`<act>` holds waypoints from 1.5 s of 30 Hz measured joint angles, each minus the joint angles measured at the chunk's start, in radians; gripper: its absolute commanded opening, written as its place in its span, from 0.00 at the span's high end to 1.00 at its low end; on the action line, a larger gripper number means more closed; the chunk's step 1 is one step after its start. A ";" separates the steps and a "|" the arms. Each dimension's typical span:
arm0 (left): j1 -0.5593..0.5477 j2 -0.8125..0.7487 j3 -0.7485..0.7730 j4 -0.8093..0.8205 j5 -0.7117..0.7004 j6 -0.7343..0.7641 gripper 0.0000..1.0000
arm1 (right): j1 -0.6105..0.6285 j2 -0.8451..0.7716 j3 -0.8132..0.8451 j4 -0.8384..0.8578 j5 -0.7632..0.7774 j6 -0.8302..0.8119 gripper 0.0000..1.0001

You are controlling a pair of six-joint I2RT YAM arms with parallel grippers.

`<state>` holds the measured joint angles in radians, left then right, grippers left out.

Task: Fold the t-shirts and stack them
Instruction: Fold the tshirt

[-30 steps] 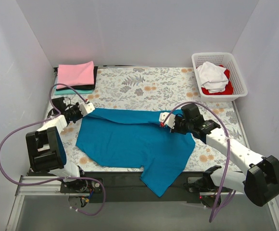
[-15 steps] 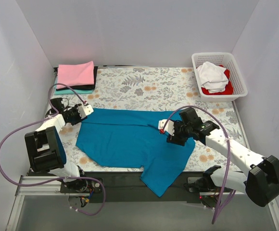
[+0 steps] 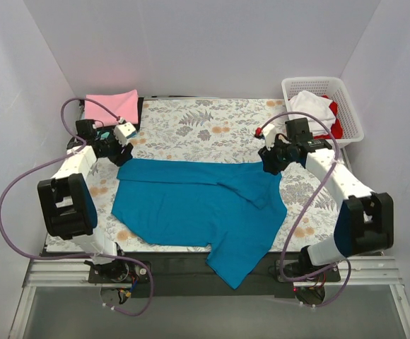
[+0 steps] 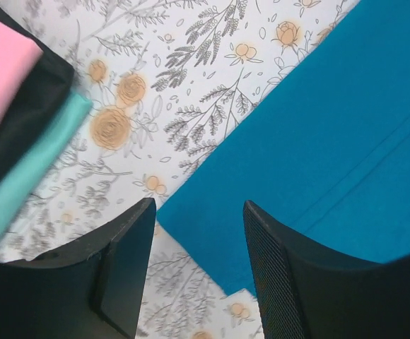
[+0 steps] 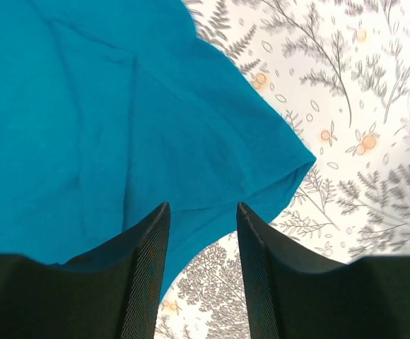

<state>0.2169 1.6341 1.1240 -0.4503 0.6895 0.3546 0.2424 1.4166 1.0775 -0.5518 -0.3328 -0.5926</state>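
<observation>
A deep teal-blue t-shirt [image 3: 191, 208] lies spread on the floral cloth, its top edge folded over and one corner hanging past the near table edge. My left gripper [image 3: 122, 154] hovers open just above the shirt's far-left corner [image 4: 318, 141], nothing between its fingers [image 4: 131, 240]. My right gripper [image 3: 270, 162] hovers open over the shirt's far-right corner [image 5: 120, 106], also empty. In the far-left corner lies a stack of folded t-shirts, with pink [image 3: 111, 107] on top, then black [image 4: 21, 134] and aqua [image 4: 28, 176].
A white lattice basket [image 3: 350, 113] at the far right holds a white t-shirt [image 3: 311, 107] and a red one [image 3: 336, 128]. The floral table cloth [image 3: 212, 127] covers the table. White walls close in on three sides.
Both grippers opened and let go of the teal shirt's top edge, then lifted and drew back toward the far side. The shirt now lies flatter along that edge.
</observation>
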 measured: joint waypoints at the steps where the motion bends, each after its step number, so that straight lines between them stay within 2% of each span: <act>1: -0.005 0.017 0.007 0.004 -0.003 -0.037 0.48 | -0.018 0.039 0.018 0.000 -0.003 0.028 0.53; 8: -0.036 0.087 0.009 0.026 -0.078 -0.209 0.48 | -0.118 0.233 0.122 -0.003 -0.004 0.200 0.50; 19: -0.044 0.162 0.020 0.047 -0.158 -0.300 0.48 | -0.180 0.405 0.187 0.000 -0.023 0.360 0.50; 25: -0.044 0.162 0.021 0.060 -0.154 -0.307 0.48 | -0.182 0.455 0.208 0.002 -0.048 0.397 0.56; 27: -0.044 0.159 0.020 0.061 -0.138 -0.300 0.49 | -0.182 0.467 0.214 0.003 -0.059 0.405 0.63; 30: -0.044 0.131 0.003 0.053 -0.059 -0.256 0.49 | -0.185 0.487 0.223 0.004 -0.072 0.414 0.69; 32: -0.055 0.073 -0.037 0.042 0.014 -0.210 0.49 | -0.189 0.494 0.223 0.002 -0.077 0.417 0.69; 34: -0.114 -0.013 -0.078 0.026 0.063 -0.150 0.49 | -0.195 0.494 0.223 0.002 -0.082 0.418 0.67; 36: -0.222 -0.083 -0.100 0.035 0.090 -0.101 0.50 | -0.202 0.494 0.223 0.003 -0.087 0.420 0.63; 39: -0.475 -0.143 -0.124 0.105 0.113 -0.043 0.50 | -0.214 0.494 0.223 0.002 -0.091 0.426 0.61; 42: -0.686 -0.116 -0.125 0.178 0.109 -0.002 0.50 | -0.225 0.496 0.223 0.002 -0.103 0.438 0.57; 45: -0.817 -0.019 -0.086 0.208 0.092 0.043 0.50 | -0.240 0.504 0.223 0.003 -0.127 0.453 0.54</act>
<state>-0.6003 1.6154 1.0378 -0.2428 0.7818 0.3973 0.0025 1.9202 1.3003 -0.5491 -0.4599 -0.1398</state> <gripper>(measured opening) 0.500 0.441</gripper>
